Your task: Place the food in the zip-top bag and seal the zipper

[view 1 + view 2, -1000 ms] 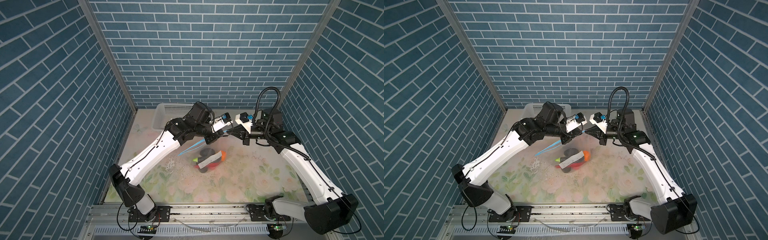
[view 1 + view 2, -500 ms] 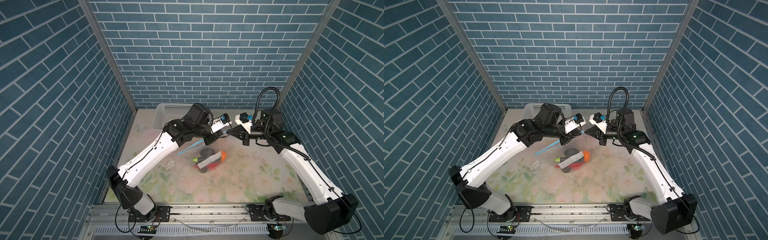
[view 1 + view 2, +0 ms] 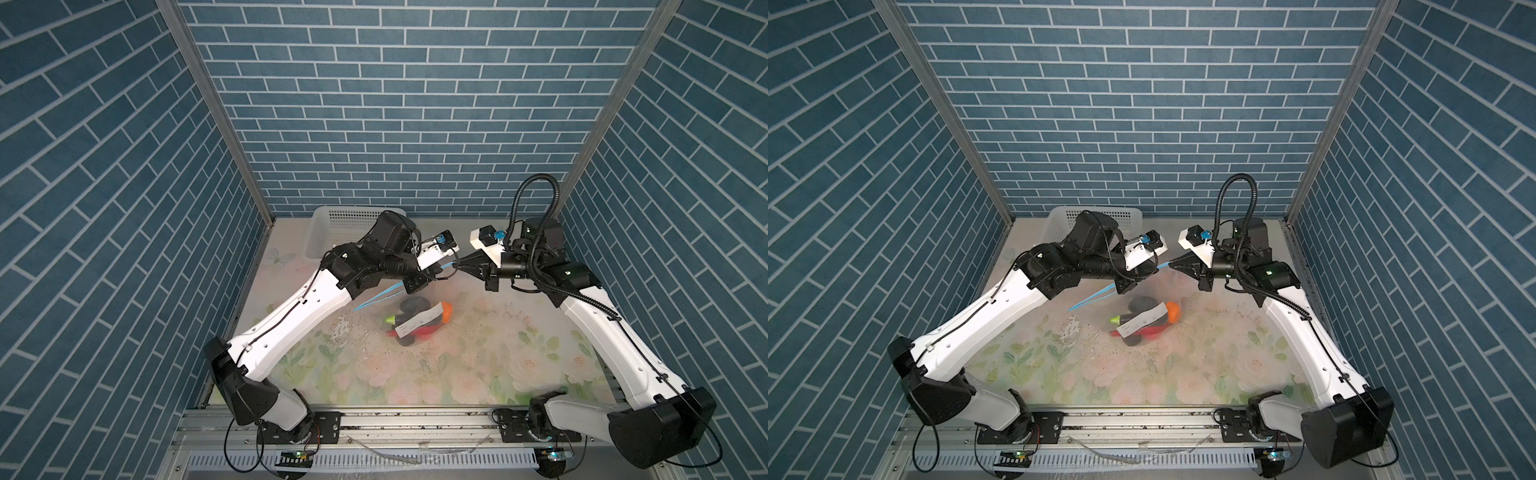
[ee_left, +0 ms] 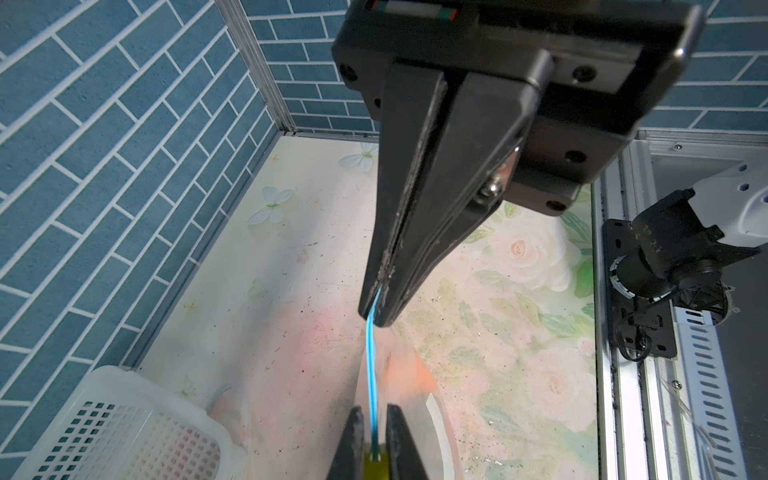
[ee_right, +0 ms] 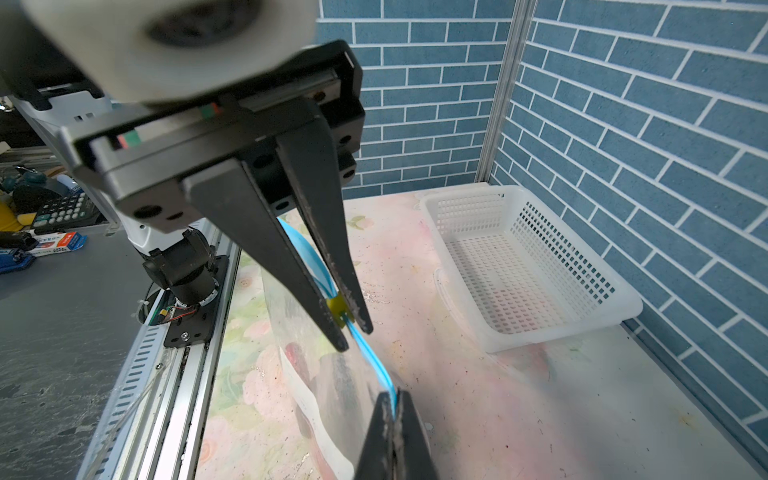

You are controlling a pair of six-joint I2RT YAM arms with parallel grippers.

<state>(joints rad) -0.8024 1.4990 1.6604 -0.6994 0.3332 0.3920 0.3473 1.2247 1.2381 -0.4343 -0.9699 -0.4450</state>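
The bag [image 3: 417, 325] hangs by its top edge between my two arms, near the middle. Its bottom rests on the flowery surface [image 3: 478, 353] with the food [image 3: 446, 312] bunched inside. The zipper [image 3: 382, 296] slants between them: my left pincer [image 5: 354, 336] is clamped on the yellow slider [image 5: 337, 309], my right pincer [image 4: 375, 316] pinched tight on the strip's end. The white basket [image 3: 332, 224] sits by the back wall

Nothing legible here, honestly. The white label [image 3: 417, 325] on the zip-top bag [image 5: 328, 374] has print, but it's too tiny to read.
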